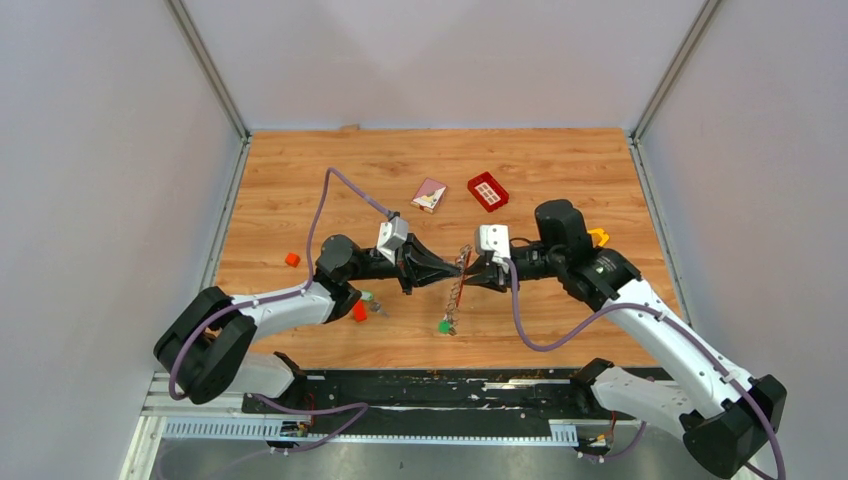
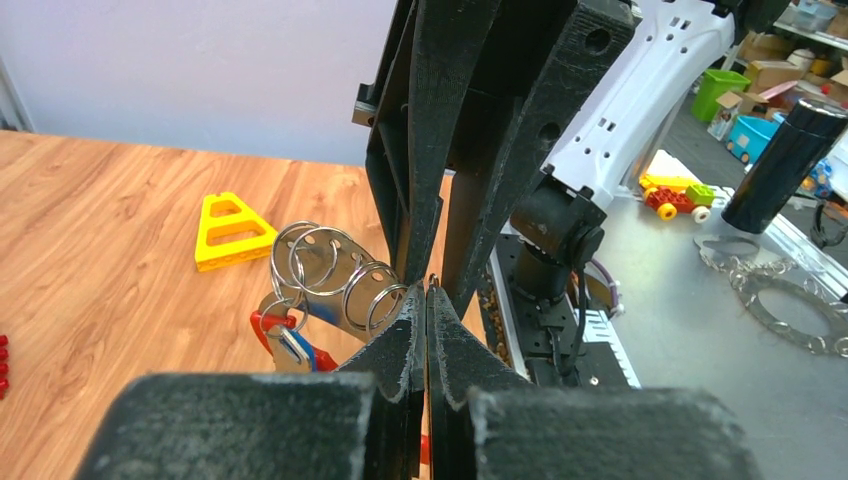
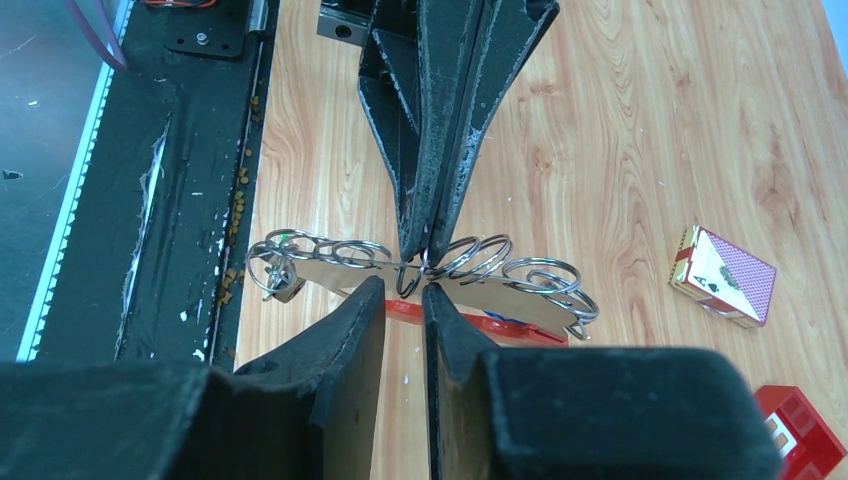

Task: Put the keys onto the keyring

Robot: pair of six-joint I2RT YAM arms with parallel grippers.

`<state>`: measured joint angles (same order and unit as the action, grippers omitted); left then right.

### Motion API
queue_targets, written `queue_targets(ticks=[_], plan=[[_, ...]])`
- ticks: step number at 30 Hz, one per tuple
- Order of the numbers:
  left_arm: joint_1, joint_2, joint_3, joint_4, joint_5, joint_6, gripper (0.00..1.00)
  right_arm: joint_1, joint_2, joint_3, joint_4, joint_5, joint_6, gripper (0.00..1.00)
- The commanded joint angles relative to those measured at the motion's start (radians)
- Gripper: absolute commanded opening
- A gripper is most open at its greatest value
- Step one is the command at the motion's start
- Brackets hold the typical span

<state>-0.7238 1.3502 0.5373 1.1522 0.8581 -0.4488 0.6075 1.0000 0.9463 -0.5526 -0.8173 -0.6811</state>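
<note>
Meeting tip to tip above the middle of the wooden table (image 1: pixel 300 180), the two grippers have the keyring (image 1: pixel 456 292) between them, and it hangs slanted. The left gripper (image 3: pixel 424 250) has its fingers pressed together, pinching the row of wire rings; the right wrist view shows this most clearly. The right gripper (image 3: pixel 405 295) has a narrow gap between its fingers, just at the strip, and whether they touch it cannot be told. Only the top view shows the green key (image 1: pixel 443 325) at the lower end of the strip. Only the left wrist view shows a blue key (image 2: pixel 290 348) by the red arc, with the yellow triangle frame (image 2: pixel 232 232) behind it.
</note>
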Motion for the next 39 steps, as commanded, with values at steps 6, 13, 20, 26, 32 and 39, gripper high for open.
queue_targets(ticks=[6, 13, 20, 26, 32, 39], plan=[[0.006, 0.010, 0.000, 0.065, -0.018, 0.003, 0.00, -0.002, 0.026, 0.037, 0.087, -0.019, 0.052, 0.19], [0.006, 0.001, -0.001, 0.035, -0.006, 0.039, 0.00, -0.003, 0.032, 0.040, 0.087, 0.010, 0.044, 0.00], [0.006, -0.042, 0.063, -0.299, 0.034, 0.282, 0.00, -0.003, 0.033, 0.051, 0.058, 0.062, 0.008, 0.00], [0.002, -0.040, 0.091, -0.400, 0.043, 0.366, 0.03, -0.002, 0.044, 0.054, 0.058, 0.052, 0.009, 0.00], [-0.006, -0.038, 0.136, -0.536, 0.040, 0.447, 0.07, -0.001, 0.053, 0.063, 0.046, 0.057, 0.003, 0.00], [-0.010, -0.035, 0.160, -0.603, 0.036, 0.490, 0.09, 0.004, 0.064, 0.072, 0.032, 0.069, -0.006, 0.00]])
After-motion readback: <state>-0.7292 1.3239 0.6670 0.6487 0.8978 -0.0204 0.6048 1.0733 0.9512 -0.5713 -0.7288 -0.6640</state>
